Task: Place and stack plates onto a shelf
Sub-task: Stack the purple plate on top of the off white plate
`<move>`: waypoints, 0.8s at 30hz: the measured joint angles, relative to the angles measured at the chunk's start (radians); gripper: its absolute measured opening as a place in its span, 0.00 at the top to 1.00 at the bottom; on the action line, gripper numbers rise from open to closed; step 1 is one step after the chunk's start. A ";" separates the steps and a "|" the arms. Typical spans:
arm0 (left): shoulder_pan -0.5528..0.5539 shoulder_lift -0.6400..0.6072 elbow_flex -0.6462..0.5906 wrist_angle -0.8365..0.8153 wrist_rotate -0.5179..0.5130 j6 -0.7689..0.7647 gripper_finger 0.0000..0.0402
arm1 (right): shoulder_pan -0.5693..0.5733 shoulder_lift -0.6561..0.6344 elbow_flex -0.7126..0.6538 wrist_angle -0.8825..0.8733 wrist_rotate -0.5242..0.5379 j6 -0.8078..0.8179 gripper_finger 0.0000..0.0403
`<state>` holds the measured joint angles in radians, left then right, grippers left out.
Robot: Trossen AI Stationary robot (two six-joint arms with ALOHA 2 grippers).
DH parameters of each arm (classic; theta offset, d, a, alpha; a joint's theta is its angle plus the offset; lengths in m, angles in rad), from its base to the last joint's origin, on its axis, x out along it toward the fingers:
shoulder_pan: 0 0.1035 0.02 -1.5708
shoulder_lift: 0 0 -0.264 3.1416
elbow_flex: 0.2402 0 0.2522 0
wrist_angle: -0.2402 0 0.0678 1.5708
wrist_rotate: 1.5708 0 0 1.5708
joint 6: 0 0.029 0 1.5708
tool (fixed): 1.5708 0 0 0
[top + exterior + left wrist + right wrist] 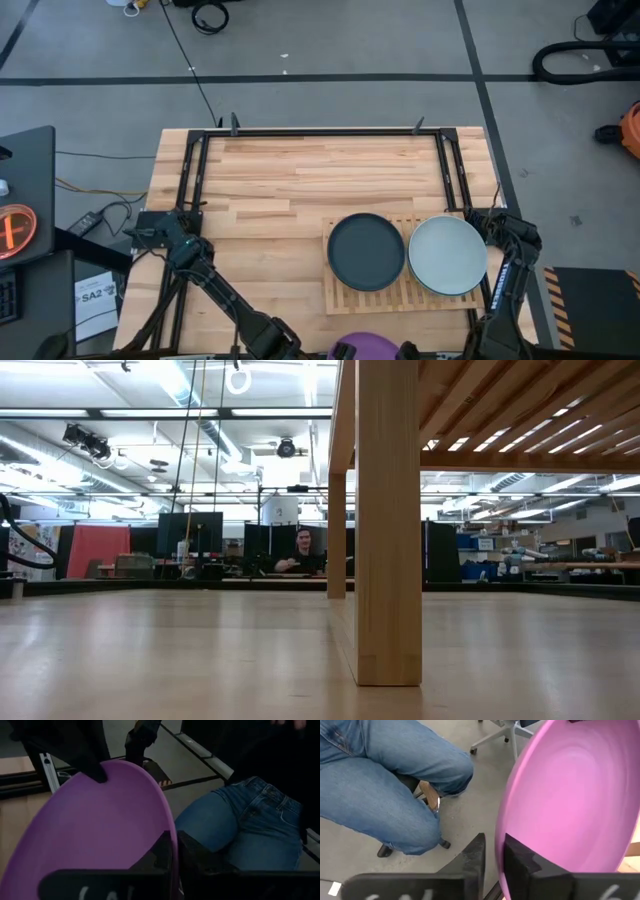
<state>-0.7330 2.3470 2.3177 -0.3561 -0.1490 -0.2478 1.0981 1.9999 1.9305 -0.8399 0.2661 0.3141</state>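
Note:
A purple plate [368,344] hangs tilted past the table's near edge, between both grippers. My left gripper [175,854] is shut on its rim; it shows in the high view [342,351] at the plate's left. My right gripper [494,860] stands open at the opposite rim, one finger on each side. A sliver of floor shows between one finger and the rim. A dark plate [366,252] and a pale mint plate [447,255] lie flat, side by side, on the slatted shelf [345,297]. My left gripper pinches the purple plate's rim [168,826] between its two fingers, one on each face. It comes from the table's left. The plate is lifted clear of the table and tilted, its far rim [107,767] up by my right gripper's fingers.
A person in blue jeans [380,785] sits close behind the plate at the table's near side, legs also in the left wrist view [240,820]. A black frame [320,132] runs round the table top. The shelf's wooden leg [388,520] stands in the low view.

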 joint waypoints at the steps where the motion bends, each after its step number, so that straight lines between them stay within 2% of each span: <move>1: 0.000 0.000 0.000 -0.001 -0.002 -0.001 0.95 | -0.003 0.000 0.000 0.002 -0.004 0.000 0.82; 8: -0.001 0.000 0.000 0.001 -0.011 -0.004 0.95 | -0.003 0.000 0.002 0.002 -0.020 0.000 0.64; 11: -0.009 0.002 0.000 0.035 -0.015 -0.003 0.95 | -0.004 0.000 0.042 -0.022 -0.082 -0.002 0.60; 15: -0.021 -0.001 0.000 0.070 -0.015 0.003 0.95 | -0.012 0.000 0.145 -0.112 -0.169 -0.002 0.59; 24: -0.067 -0.031 -0.001 0.085 0.008 0.028 0.95 | -0.006 -0.003 0.425 -0.412 -0.201 0.007 0.59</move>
<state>-0.7998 2.3158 2.3162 -0.2715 -0.1407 -0.2193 1.0923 1.9974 2.3556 -1.2519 0.0649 0.3214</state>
